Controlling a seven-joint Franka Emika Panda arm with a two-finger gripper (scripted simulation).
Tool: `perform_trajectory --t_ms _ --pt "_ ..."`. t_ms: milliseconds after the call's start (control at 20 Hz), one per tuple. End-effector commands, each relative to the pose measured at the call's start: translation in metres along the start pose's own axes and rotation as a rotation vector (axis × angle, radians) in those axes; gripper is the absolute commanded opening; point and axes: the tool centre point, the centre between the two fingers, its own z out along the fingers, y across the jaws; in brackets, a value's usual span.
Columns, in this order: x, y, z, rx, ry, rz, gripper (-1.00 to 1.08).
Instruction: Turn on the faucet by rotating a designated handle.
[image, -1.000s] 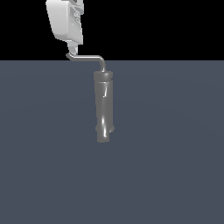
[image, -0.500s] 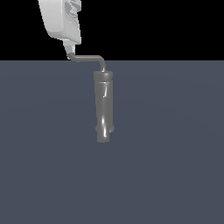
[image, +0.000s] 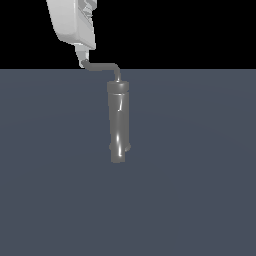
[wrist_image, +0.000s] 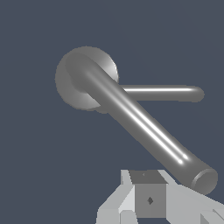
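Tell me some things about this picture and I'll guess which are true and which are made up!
1. The faucet is a tall shiny grey cylinder. True.
2. The handle is thicker than the faucet body. False: it is a thin bent rod, much slimmer than the cylinder.
3. The end effector is at the far tip of the handle, toward the exterior view's left. True.
4. The end effector is bright red. False: it is white.
5. The end effector grips the bottom of the faucet. False: it is up at the handle's tip, well above the bottom.
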Motion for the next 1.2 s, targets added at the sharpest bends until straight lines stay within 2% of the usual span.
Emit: perform_trajectory --t_ms 0,550,650,1150 --pt "0.012 0.009 0.0 -0.006 0.003 0.009 -1.0" --pt "0.037 0.042 0.0 -0.008 0.003 0.008 -1.0" --pt "0.029 0.038 0.0 -0.005 0.002 -0.002 -1.0" --pt "0.092 0.045 -0.001 -0.007 0.003 0.005 -1.0"
